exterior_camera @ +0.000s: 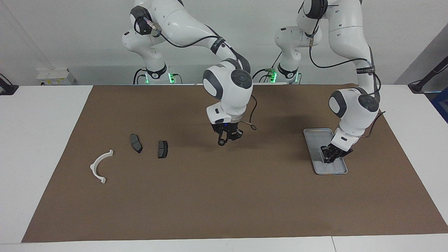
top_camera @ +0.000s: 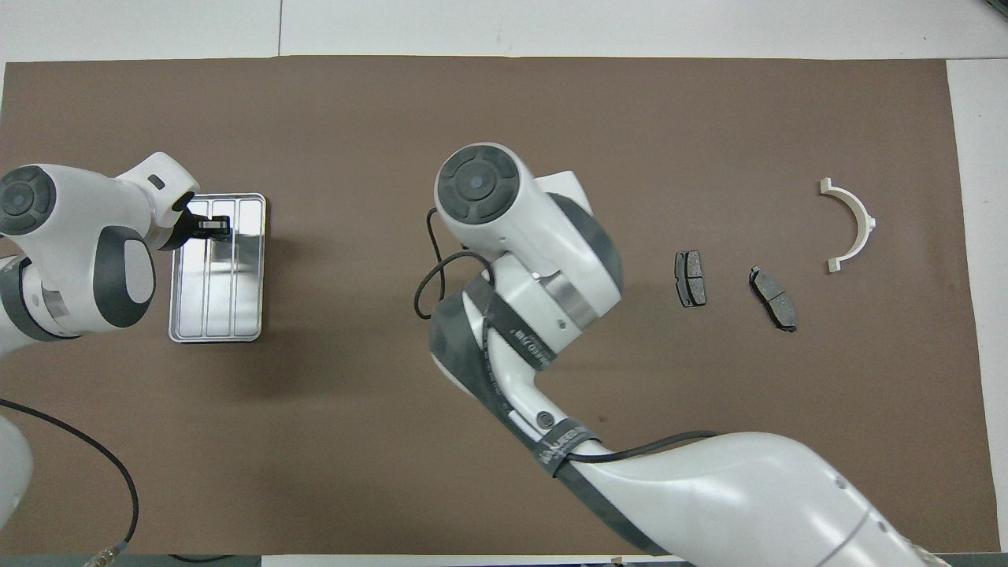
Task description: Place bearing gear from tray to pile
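Left gripper (exterior_camera: 330, 160) clenched down in tray (exterior_camera: 316, 133); right gripper (exterior_camera: 224, 140) gripped small gear (exterior_camera: 221, 142) over mat's middle (exterior_camera: 224, 196).

The shallow silver-grey metal tray (exterior_camera: 325, 167) (top_camera: 216, 327) has a bright, mirror-like sheen broken by lengthwise ridges. It lies on a matt brown mat (exterior_camera: 224, 196) (top_camera: 504, 118) that looks like paper or thin felt, spread over a smooth white tabletop (exterior_camera: 42, 140) (top_camera: 551, 24). Toward the right arm's end from the tray, a white curved half-ring (exterior_camera: 99, 166) (top_camera: 854, 224) looks like smooth plastic, and two dark grey brake-pad-like pieces (exterior_camera: 135, 142) (top_camera: 691, 278) look dull and slightly grainy. The arms' shells (exterior_camera: 231, 94) (top_camera: 535, 236) are glossy white plastic with dark grey joints.
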Available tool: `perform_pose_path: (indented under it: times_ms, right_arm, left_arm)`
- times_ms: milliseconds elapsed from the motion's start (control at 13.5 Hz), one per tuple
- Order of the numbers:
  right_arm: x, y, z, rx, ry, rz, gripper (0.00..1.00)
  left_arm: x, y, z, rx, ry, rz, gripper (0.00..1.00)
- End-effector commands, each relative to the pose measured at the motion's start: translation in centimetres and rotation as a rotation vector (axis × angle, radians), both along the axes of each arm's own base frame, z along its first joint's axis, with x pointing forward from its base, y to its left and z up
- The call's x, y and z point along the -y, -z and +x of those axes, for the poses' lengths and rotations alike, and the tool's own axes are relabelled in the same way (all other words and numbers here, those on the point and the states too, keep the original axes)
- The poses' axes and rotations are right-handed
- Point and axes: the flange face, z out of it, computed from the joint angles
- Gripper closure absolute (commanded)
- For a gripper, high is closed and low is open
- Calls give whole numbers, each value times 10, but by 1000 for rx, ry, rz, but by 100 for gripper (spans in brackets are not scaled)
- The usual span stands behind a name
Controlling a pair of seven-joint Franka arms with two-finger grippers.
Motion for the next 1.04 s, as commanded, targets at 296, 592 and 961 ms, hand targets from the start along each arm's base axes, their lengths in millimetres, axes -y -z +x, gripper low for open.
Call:
perform_pose_path:
  times_ms: [296, 592, 961]
  right_arm:
    - [230, -50, 59, -89, -345, 76, 100]
    - [338, 3, 67, -73, -427, 91, 100]
    - [366, 83, 68, 15, -433, 90, 100]
  left_arm:
    - [92, -173, 31, -108, -98, -43, 100]
    - [268, -179, -35, -88, -209, 2, 100]
    - [360, -94, -107, -43, -264, 4, 100]
